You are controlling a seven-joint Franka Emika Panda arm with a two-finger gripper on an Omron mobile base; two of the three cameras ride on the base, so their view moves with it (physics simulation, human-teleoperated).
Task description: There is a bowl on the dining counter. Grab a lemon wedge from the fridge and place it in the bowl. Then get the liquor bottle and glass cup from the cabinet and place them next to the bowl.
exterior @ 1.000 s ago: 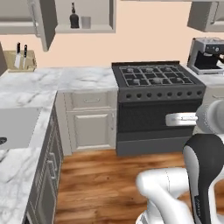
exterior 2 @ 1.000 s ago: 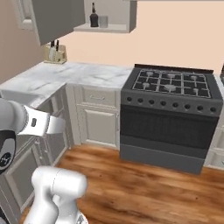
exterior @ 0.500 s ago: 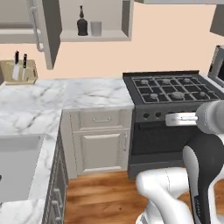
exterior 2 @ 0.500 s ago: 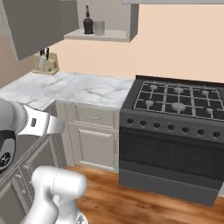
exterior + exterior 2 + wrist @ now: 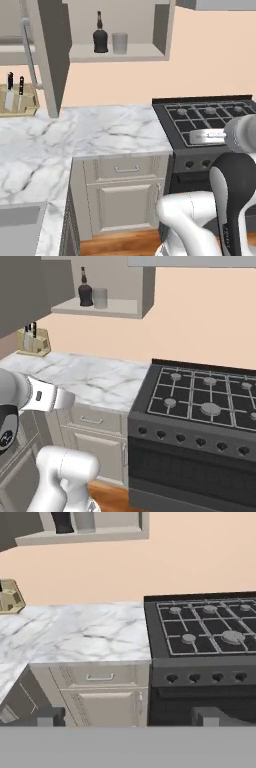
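Left base view: liquor bottle [image 5: 100,35] and glass cup [image 5: 119,43] side by side on the open cabinet [image 5: 117,51] shelf, high above the counter [image 5: 115,131].

Right base view: same pair up far left.

Hand view: tool [image 5: 128,716] spread wide, low, well below the bottle.

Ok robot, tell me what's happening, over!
Gripper open, empty. Liquor bottle and glass cup side by side in open cabinet. Nothing blocking them.
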